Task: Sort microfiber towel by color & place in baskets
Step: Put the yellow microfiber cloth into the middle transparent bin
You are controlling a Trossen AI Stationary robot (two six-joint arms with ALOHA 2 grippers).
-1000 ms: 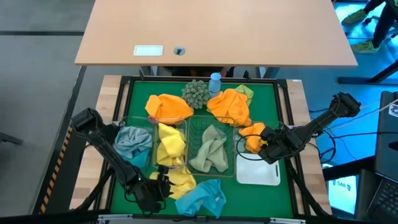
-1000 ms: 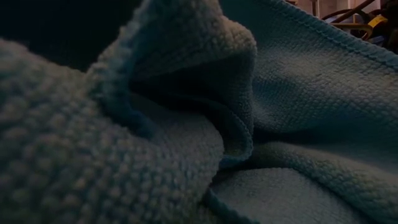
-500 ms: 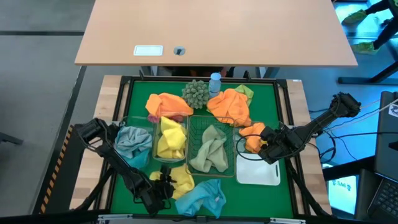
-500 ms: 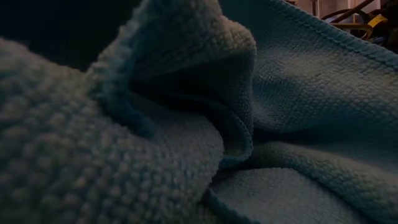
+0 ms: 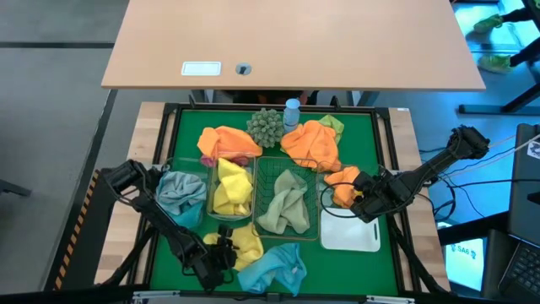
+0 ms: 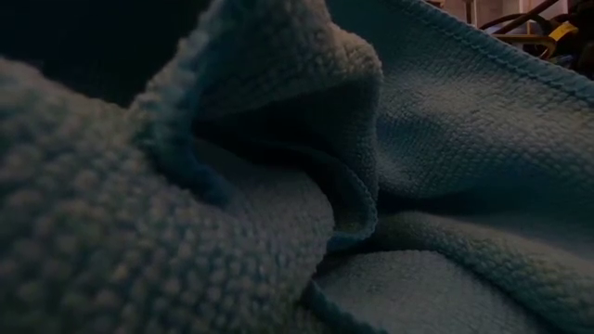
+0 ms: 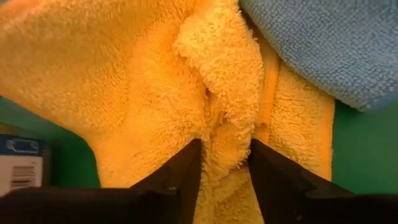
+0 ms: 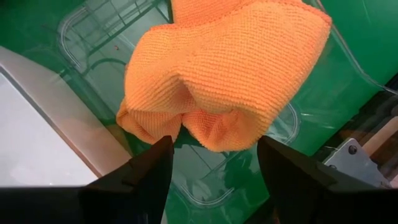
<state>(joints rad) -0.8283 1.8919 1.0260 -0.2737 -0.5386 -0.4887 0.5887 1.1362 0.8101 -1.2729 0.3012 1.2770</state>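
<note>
— Jaws on my left gripper (image 7: 224, 177) are closing on a fold of the yellow towel (image 5: 242, 245), fabric bunched between both fingers (image 7: 180, 174). Confirmed from the left wrist view.

— Location of that towel?

— Near edge of the counter (image 5: 371, 143), left of centre, partly under the blue towel (image 5: 274, 268), which overlaps it on the right.

— And the destination?

— In my judgement, the clear bin (image 5: 246, 165) already holding yellow cloth. It lies directly on the far side of my left jaws, just beyond them. The bin's long axis runs near-to-far, so the carry is a short lift and a move straight away from the near edge.

— Which arm is nearer?

— The left, plainly. My right gripper (image 5: 364, 201) is well apart, at the right side of the counter.

— State of the right jaws?

— Spread wide, holding nothing. The orange towel (image 8: 224, 74) lies just ahead of them in a clear bin (image 8: 211, 180), beside the flat white object (image 5: 349, 236).

— Risks noted?

— The blue towel rests on the yellow one; I judge it may drag along on the lift. The low view is blocked by blue cloth and gives nothing further.
</note>
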